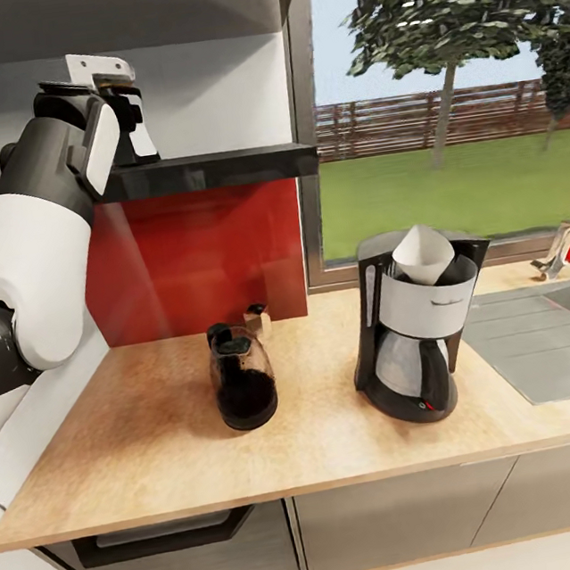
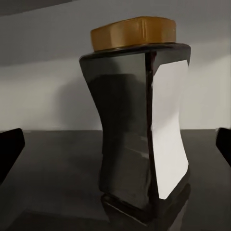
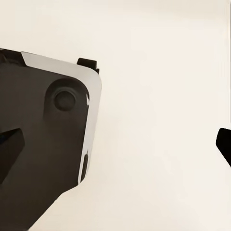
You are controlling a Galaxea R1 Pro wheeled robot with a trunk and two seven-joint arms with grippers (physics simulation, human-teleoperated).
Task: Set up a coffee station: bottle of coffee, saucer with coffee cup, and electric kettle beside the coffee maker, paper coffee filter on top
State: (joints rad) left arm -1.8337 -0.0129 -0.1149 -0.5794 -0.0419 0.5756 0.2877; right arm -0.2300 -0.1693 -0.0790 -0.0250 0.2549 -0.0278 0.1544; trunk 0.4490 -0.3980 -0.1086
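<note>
Countertop: wooden, runs left to right under a window; sink set in at the right end.

Shelf: dark, glossy, above the counter's far left. Left arm is raised to it.

Coffee maker: on the counter, right of centre, upright. Paper filter, a white cone, already sits in its top.

Kettle: on the counter left of the coffee maker, apart from it. A small object stands just behind it; cannot identify.

Coffee bottle: on the shelf, upright, dark waisted body, white label, amber lid. In the head view it is mostly hidden behind the left gripper.

Left gripper: fingers spread wide, one at each edge of the wrist view, bottle centred between them but not touched. Judged step: closing in to grasp.

Right gripper: fingers apart, holding nothing, pointed at a pale surface beside part of the robot's own body.

Risks:
- Pushing too far forward would shove the bottle back or tip it.
- The waisted body is smooth; a grip on the sloped part could slip.
- The shelf surface is close under the fingers; a low approach could scrape it.
</note>
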